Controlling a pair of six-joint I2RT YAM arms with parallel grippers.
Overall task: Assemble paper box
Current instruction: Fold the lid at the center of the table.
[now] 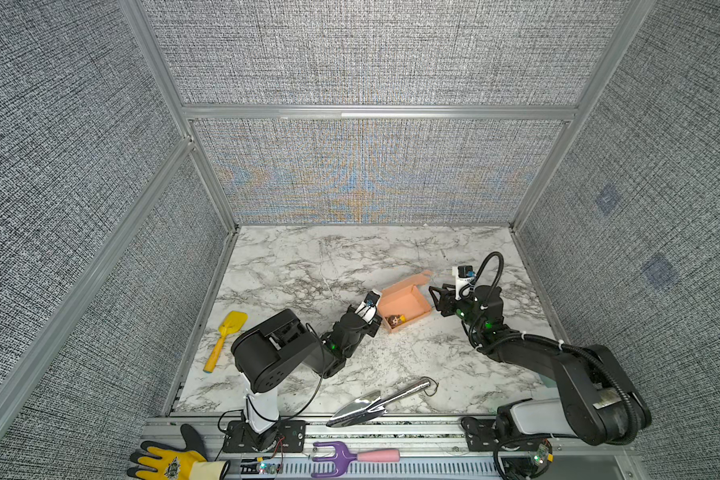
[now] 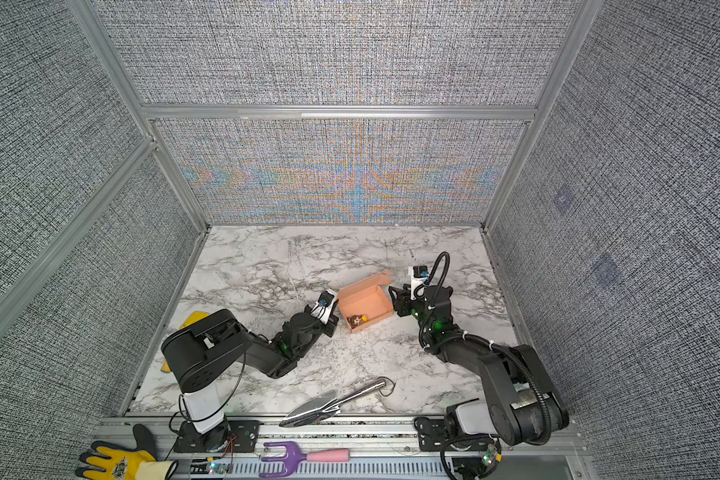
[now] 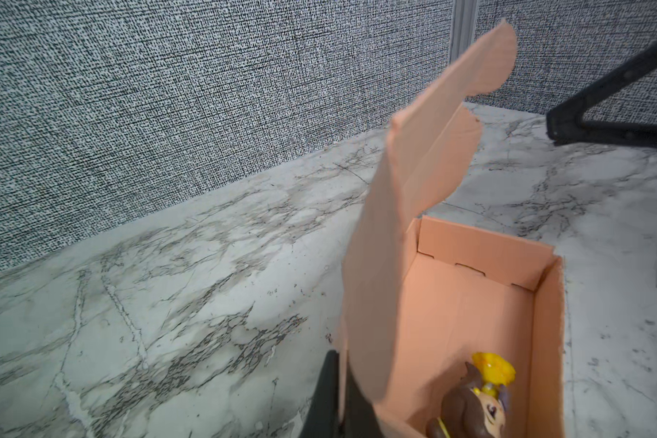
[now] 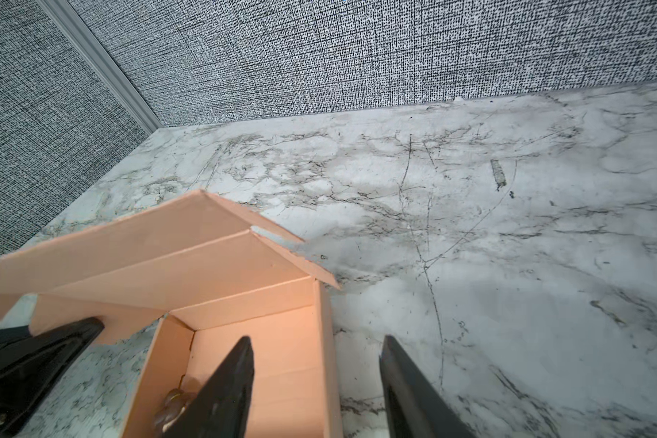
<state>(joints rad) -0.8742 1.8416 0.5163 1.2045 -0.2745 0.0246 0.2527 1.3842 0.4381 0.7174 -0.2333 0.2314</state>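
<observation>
Table: one white marble-patterned table (image 1: 308,266).
Grippers: two, black; left gripper (image 1: 376,323) pinches the box's left wall; right gripper (image 4: 316,338) gapes astride its right wall.
Box: one salmon-pink cardboard paper box (image 1: 406,301), centre-right, lid raised.
Tools: one silver metal trowel (image 1: 375,403) near; one yellow plastic shovel (image 1: 225,336) left.
Figure: one small brown-haired toy figure (image 1: 395,320) inside the box.

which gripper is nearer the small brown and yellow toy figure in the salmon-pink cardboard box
Left. The left gripper grips the salmon-pink cardboard box wall beside the brown-and-yellow toy figure; the right gripper stands open astride the opposite end wall.
</observation>
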